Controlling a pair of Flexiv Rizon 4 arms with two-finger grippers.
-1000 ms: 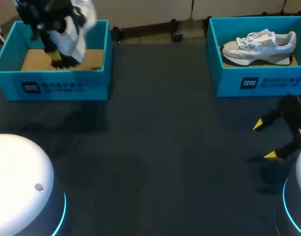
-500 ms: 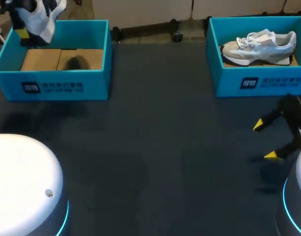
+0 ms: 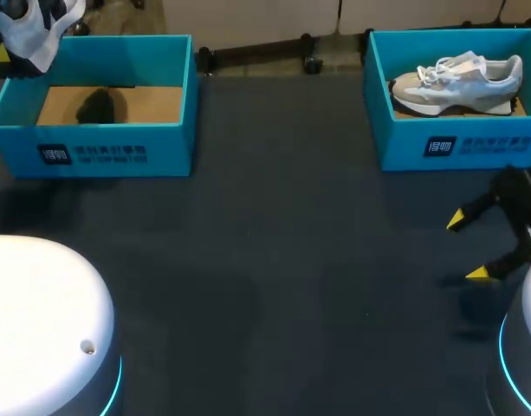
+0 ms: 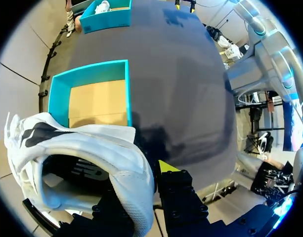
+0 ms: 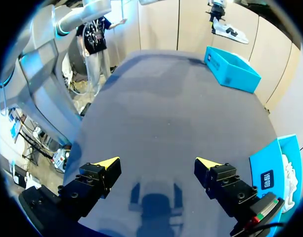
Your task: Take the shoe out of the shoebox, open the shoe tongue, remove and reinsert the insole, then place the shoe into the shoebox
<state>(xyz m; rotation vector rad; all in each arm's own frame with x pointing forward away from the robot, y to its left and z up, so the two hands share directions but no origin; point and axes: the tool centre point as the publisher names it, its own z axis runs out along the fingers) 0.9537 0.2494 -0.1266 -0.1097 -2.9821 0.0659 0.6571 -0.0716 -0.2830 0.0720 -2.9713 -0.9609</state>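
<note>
The dark bench [image 3: 282, 260] carries two teal boxes at its far edge: the left shoebox [image 3: 100, 156], with only its brown cardboard floor showing, and the right shoebox [image 3: 438, 147], with a grey-white sneaker [image 3: 460, 80] inside. The head view catches only a corner of the white shoe [image 3: 31, 30], in the air by the left shoebox's far left corner. The left wrist view shows the shoe's opening and its side wall pinched in the left claw [image 4: 149, 180]. The right claw [image 3: 466, 246] hovers over the bench's near right part, spread wide around nothing.
</note>
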